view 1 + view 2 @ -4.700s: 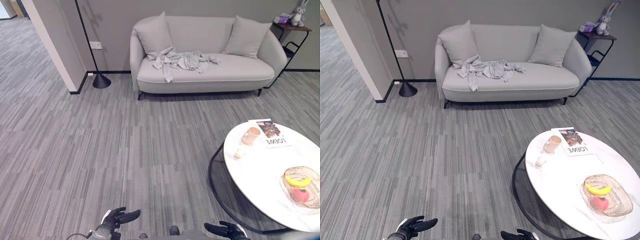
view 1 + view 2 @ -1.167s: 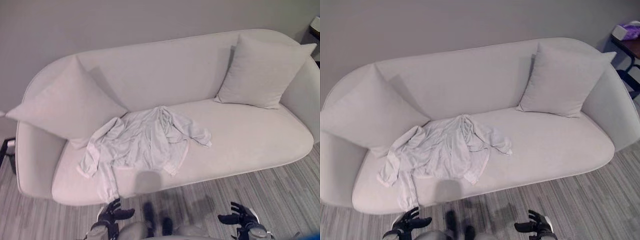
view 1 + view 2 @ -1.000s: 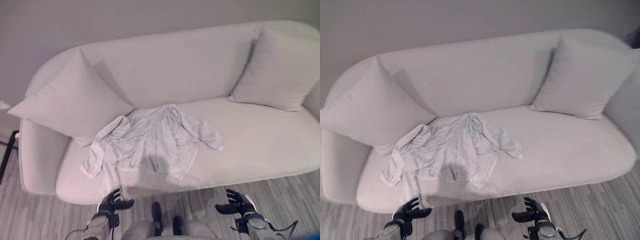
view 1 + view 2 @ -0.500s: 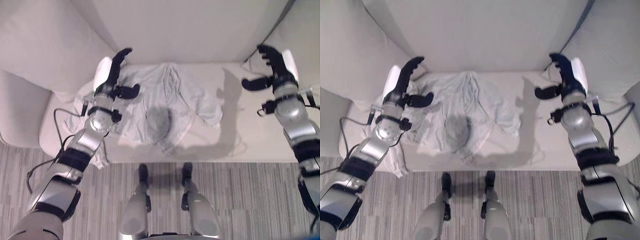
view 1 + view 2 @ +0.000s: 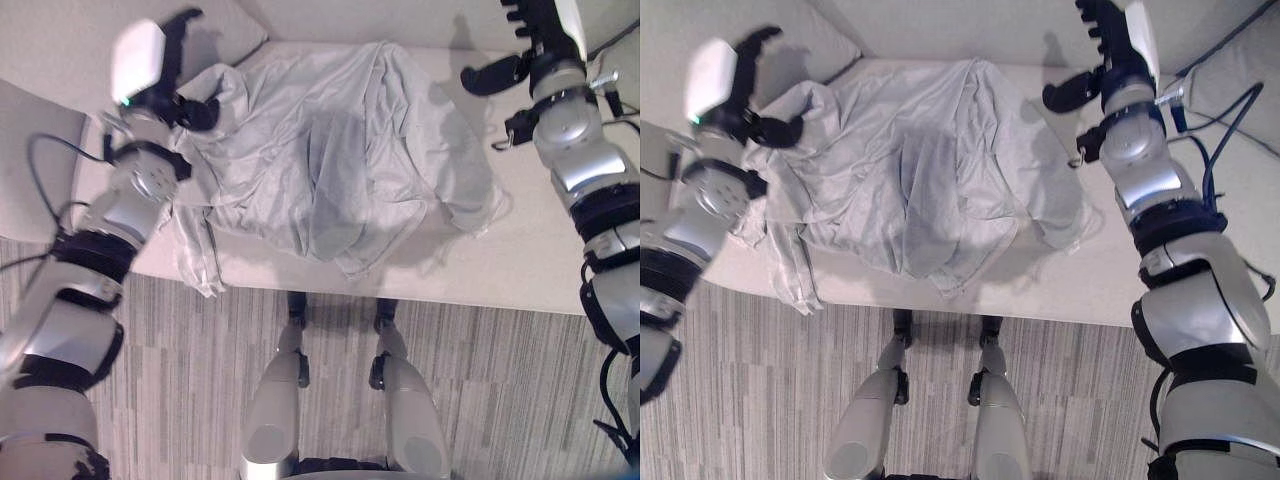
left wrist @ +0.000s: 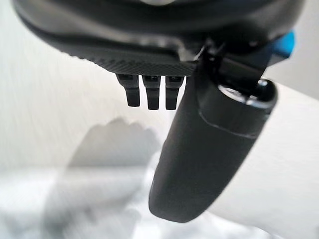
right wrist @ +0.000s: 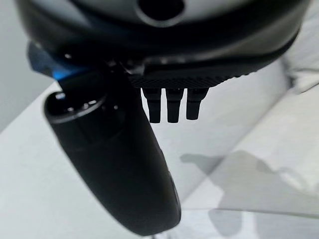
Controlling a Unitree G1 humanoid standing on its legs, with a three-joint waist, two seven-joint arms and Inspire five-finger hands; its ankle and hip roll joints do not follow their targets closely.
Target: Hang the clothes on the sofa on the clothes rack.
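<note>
A: Pale garment (image 5: 330, 170), crumpled on sofa seat (image 5: 540, 260), frame centre. Left hand (image 5: 165, 75) upper left, right hand (image 5: 530, 50) upper right: both spread, empty.

B: Best lowered onto collar edge; bunched folds avoided.

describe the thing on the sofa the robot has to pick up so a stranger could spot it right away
Find the pale sofa and look at its seat, between the left hand and the right hand, both open. The garment lies there crumpled, one sleeve hanging over the front edge. Its wrinkles set it apart from the smooth cushions.
</note>
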